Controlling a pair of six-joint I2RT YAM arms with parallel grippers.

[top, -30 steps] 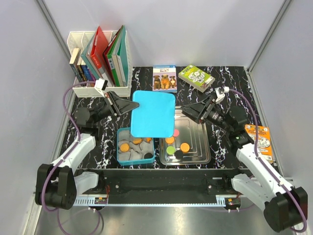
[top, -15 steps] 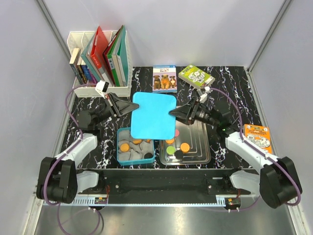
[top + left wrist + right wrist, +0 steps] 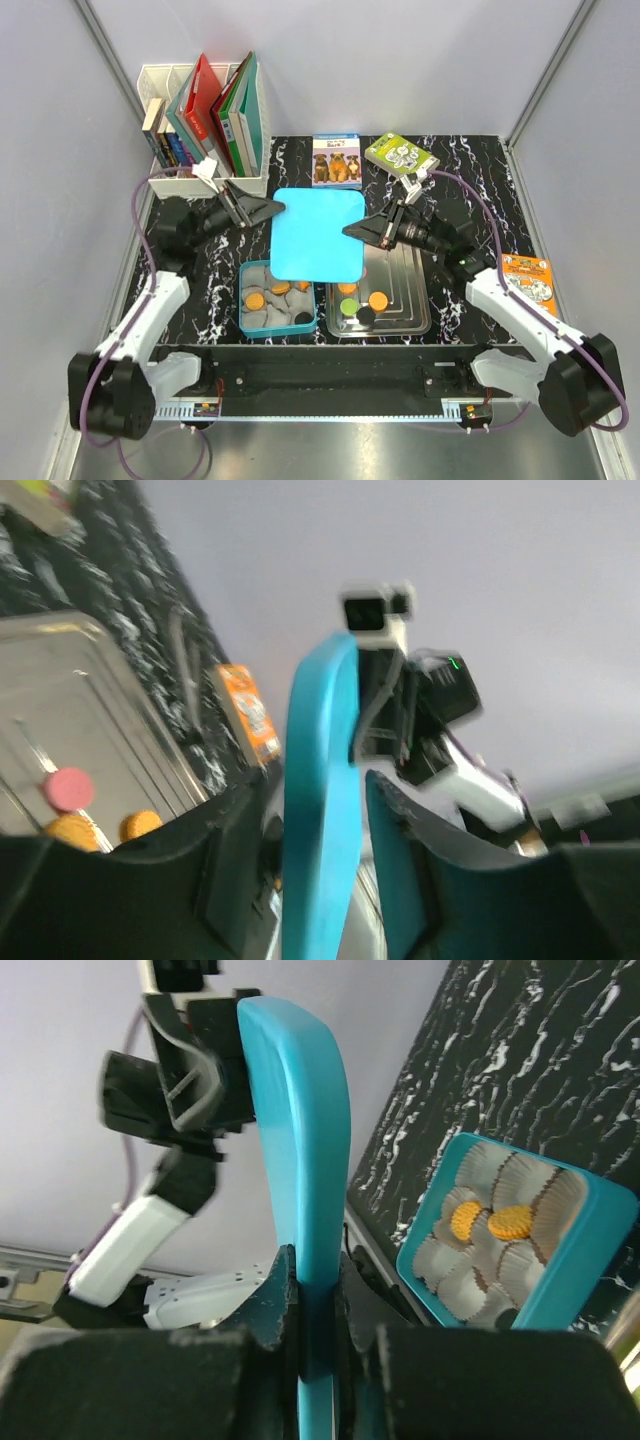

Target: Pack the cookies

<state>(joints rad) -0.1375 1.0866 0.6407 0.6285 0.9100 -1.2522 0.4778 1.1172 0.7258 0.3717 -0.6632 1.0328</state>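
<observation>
A flat blue lid (image 3: 318, 236) hangs in the air over the table's middle. My right gripper (image 3: 352, 231) is shut on its right edge, the jaws pinching the lid (image 3: 295, 1110) tight. At the lid's left edge my left gripper (image 3: 268, 209) stands open; the lid's edge (image 3: 320, 810) runs between its fingers with a gap on each side. Under the lid a blue tin (image 3: 250, 318) holds grey paper cups and orange cookies (image 3: 256, 300). On the metal tray (image 3: 410, 290) lie an orange cookie (image 3: 378, 300), a green one (image 3: 347, 305) and a black one (image 3: 366, 314). A pink cookie (image 3: 68, 787) shows in the left wrist view.
A white rack of books (image 3: 205, 120) stands at the back left. A box with dog pictures (image 3: 336, 160) and a green box (image 3: 401, 158) sit at the back. An orange packet (image 3: 527, 280) lies at the right edge.
My right gripper has moved in and shut on the lid's right edge. My left gripper has opened and let go of the left edge. The lid has hardly shifted.
</observation>
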